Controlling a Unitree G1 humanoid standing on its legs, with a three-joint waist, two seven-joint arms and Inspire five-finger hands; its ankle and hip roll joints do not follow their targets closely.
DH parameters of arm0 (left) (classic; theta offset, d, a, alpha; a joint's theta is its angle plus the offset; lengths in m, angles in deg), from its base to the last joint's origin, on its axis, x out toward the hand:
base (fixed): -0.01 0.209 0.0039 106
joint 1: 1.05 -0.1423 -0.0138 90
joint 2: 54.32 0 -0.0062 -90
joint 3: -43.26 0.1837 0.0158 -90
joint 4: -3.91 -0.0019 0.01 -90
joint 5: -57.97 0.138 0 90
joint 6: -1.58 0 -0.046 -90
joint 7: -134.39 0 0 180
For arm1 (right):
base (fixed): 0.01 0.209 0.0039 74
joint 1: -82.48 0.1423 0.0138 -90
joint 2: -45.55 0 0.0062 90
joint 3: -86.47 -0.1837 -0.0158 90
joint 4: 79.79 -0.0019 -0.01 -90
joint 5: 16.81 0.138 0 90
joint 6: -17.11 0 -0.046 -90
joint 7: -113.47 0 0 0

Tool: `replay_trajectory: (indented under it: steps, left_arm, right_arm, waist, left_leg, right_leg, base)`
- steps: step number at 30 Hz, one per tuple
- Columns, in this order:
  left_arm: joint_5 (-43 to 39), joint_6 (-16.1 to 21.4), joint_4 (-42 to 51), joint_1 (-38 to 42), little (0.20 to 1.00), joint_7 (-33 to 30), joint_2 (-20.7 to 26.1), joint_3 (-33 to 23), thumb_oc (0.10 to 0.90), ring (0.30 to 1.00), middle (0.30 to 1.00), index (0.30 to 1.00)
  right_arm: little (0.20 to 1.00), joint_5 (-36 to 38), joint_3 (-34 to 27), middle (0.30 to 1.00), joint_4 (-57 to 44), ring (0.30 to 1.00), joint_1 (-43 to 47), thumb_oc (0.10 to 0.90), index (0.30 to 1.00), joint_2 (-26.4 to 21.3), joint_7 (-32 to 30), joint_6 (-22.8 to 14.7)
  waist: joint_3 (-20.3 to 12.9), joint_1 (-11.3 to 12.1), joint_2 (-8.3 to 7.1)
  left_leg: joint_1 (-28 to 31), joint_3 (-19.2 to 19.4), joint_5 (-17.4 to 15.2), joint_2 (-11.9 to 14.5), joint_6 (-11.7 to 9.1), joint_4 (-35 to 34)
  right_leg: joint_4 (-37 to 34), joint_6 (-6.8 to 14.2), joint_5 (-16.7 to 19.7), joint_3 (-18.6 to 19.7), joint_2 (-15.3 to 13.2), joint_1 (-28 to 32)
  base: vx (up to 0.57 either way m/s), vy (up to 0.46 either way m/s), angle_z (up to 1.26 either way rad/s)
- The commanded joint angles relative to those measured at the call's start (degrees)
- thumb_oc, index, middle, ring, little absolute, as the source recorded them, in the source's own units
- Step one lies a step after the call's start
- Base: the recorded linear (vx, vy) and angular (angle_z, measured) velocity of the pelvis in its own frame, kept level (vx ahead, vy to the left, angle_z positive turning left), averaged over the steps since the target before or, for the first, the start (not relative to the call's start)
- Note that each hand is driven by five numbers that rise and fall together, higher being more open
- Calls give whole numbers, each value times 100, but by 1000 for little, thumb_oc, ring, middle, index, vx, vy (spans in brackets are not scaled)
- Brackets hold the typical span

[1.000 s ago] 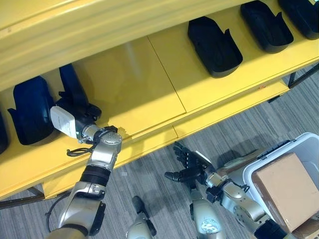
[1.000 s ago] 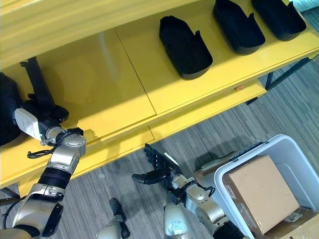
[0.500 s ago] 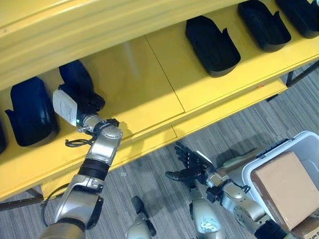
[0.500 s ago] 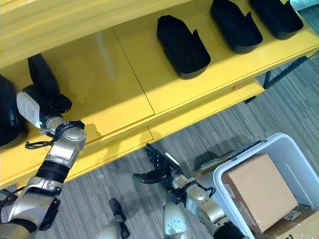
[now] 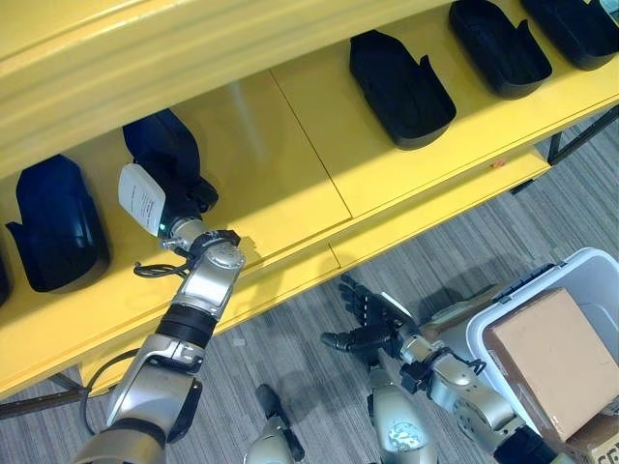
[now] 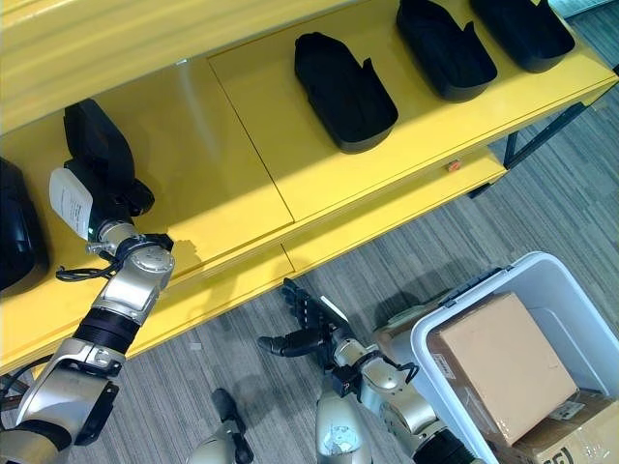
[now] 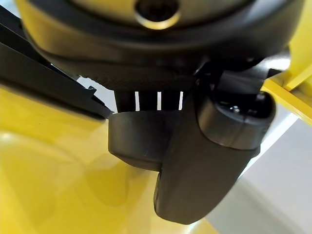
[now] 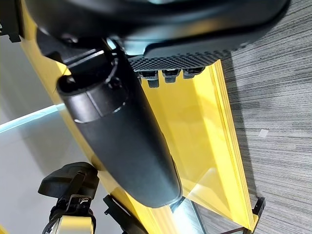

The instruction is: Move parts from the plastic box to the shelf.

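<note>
On the yellow shelf point(image 5: 290, 174), toward its left end, the left hand point(image 5: 189, 198) holds a black part point(image 5: 166, 155) that stands tilted on the shelf surface, its far end leaning toward the back. The left wrist view shows the thumb curled against the part's dark edge, with the fingers point(image 7: 156, 100) packed tight on its other side, so the hand is closed round it. Just beside it on the left lies another black part point(image 5: 53, 224), resting flat. Further along to the right, well apart from the held one, three more black parts lie flat in a row, the nearest point(image 5: 401, 75) about mid-shelf.

Below the shelf, over the grey carpeted floor point(image 5: 290, 319), the right hand point(image 5: 372, 324) hangs with its fingers spread and straight, holding nothing and touching nothing. At the lower right stands the white plastic box point(image 6: 455, 319), with a brown cardboard carton point(image 6: 498, 362) inside it.
</note>
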Motion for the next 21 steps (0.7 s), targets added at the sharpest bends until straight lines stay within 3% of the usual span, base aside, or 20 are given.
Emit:
replay_trajectory:
  steps: [1,15,21]
  left_arm:
    - [784,244,-83,648,300,16,583,163,400,300,300,300]
    - [1399,-182,72,476,300,359,784,370,400,300,300,300]
    - [1416,-157,-19,411,300,410,883,368,400,300,300,300]
  right_arm:
    - [1000,236,45,1000,-714,1000,84,900,1000,313,143,-488]
    - [1000,253,-9,1000,-627,1000,151,900,1000,305,158,-524]
    - [1000,235,-46,1000,-603,1000,146,900,1000,278,185,-513]
  waist:
    - [-421,-79,-188]
    - [-411,-49,-157]
    - [-421,-61,-115]
  left_leg:
    - [258,95,-154,374,-45,-41]
    - [244,76,-154,367,-46,-41]
    - [264,81,-160,357,-49,-41]
  right_leg:
    - [59,205,-513,81,-252,106]
    - [43,197,-499,49,-269,103]
    - [43,199,-499,45,-279,113]
  base:
    - [0,0,0]
    - [0,0,0]
    - [0,0,0]
